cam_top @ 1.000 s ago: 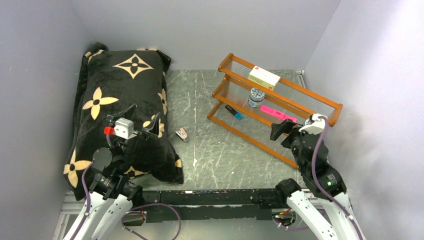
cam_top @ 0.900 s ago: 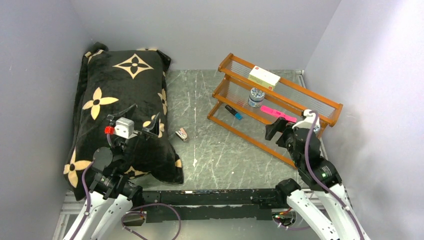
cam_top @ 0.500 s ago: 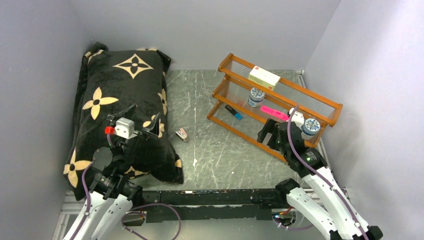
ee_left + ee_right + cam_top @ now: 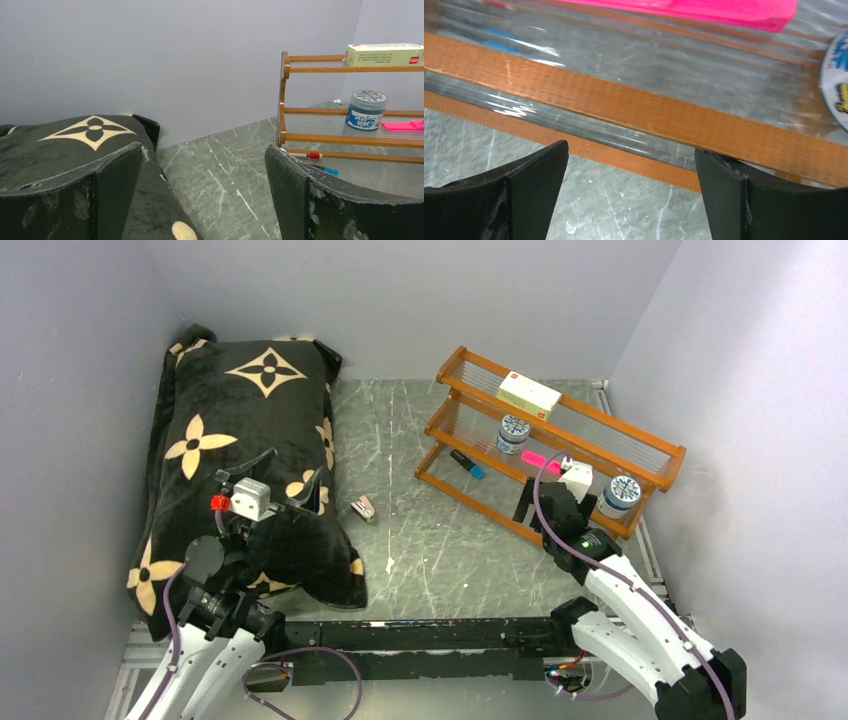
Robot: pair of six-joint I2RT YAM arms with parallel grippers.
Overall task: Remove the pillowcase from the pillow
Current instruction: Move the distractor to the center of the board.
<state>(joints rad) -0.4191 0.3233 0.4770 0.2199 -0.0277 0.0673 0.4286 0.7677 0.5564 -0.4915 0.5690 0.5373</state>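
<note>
The pillowcase [image 4: 240, 440], black plush with tan flowers, lies along the left wall and covers the pillow completely, so no white pillow shows. My left gripper [image 4: 290, 466] is open and empty just above the pillowcase's right side, near its front half. In the left wrist view the pillowcase [image 4: 75, 135] lies under the left finger [image 4: 100, 190], and the left gripper [image 4: 204, 150] is wide open. My right gripper [image 4: 535, 503] is open and empty at the front of the wooden rack [image 4: 600, 435]. In the right wrist view the right gripper [image 4: 631, 150] faces the rack's lower rail [image 4: 649, 107].
The rack holds a pale box [image 4: 528, 395], a blue tin [image 4: 513, 433], a pink item [image 4: 545, 462], a blue marker [image 4: 467, 464] and a second tin [image 4: 620, 492]. A small object [image 4: 364, 508] lies on the grey marble table. Walls close in on three sides.
My right arm has swung left and forward along the rack's front, which uncovers the tin at the rack's right end. My left arm and the pillowcase have not moved.
</note>
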